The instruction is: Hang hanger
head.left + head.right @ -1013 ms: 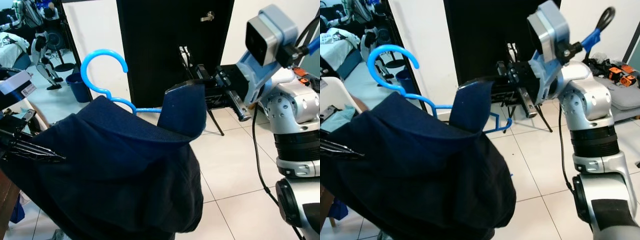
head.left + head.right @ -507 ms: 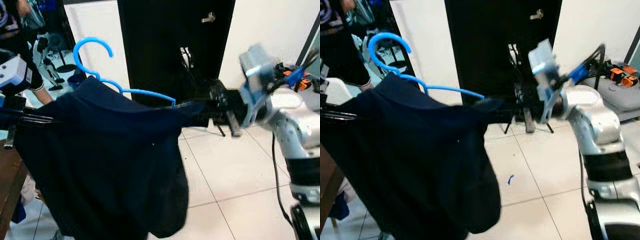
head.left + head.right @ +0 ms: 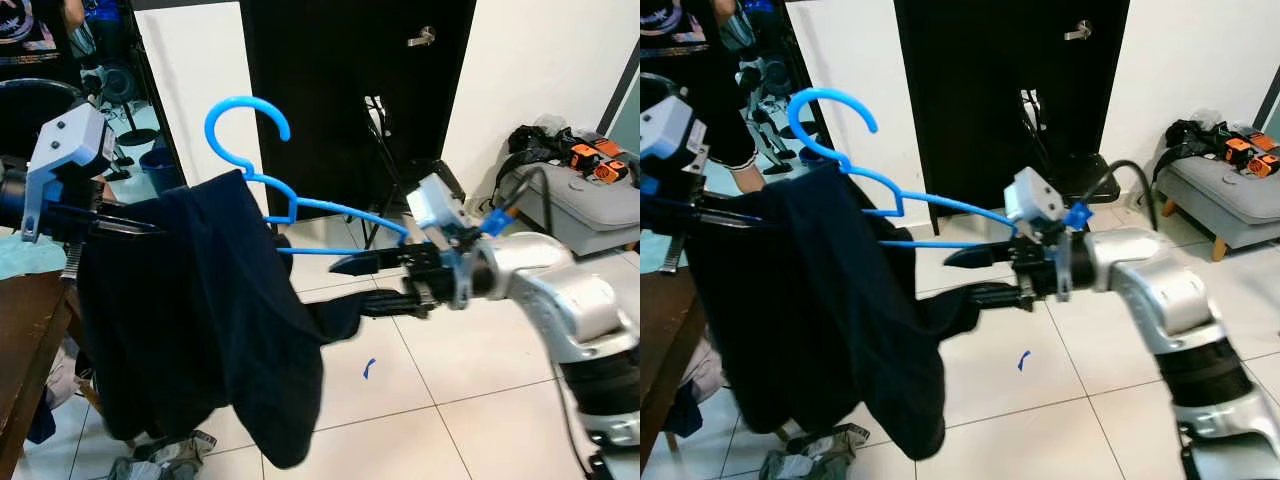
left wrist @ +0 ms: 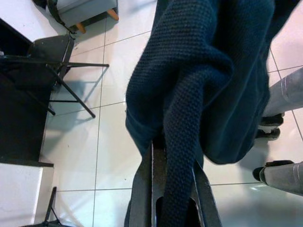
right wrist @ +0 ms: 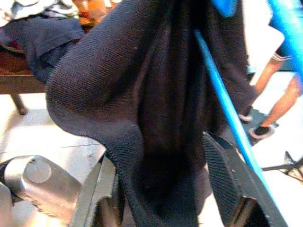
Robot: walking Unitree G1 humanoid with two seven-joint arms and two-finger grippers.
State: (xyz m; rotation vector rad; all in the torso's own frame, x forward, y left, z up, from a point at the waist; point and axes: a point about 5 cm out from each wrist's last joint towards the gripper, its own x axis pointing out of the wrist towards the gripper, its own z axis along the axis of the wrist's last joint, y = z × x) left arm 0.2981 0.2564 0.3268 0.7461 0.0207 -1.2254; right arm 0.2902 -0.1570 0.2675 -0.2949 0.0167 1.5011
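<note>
Left eye view: left tool holds a dark garment up beside the right tool, with a blue hanger threaded in it.
Left tool: fingers close together, pinching a thick fold of the garment, as the left wrist view shows; the cloth hangs down from this tool.
Right tool: two fingers spread apart, one above the other; the garment's edge is drawn over the lower one, and the right wrist view shows cloth bunched between both. Whether it truly grips the cloth, I cannot tell.
Hanger: hook rises above the garment, between the two tools and nearer the left one; its arm slopes down to just above the right tool's upper finger; the lower bar runs toward that tool too. The other shoulder is hidden under cloth.
Garment: mostly below and beside the left tool, hanging toward the floor; a narrow tail stretches across to the right tool.
Counter: brown edge below the left tool.
Door: black, behind the hanger.
Person: legs beyond the garment, seen from the right wrist.
Sofa: grey, far beyond the right tool.
</note>
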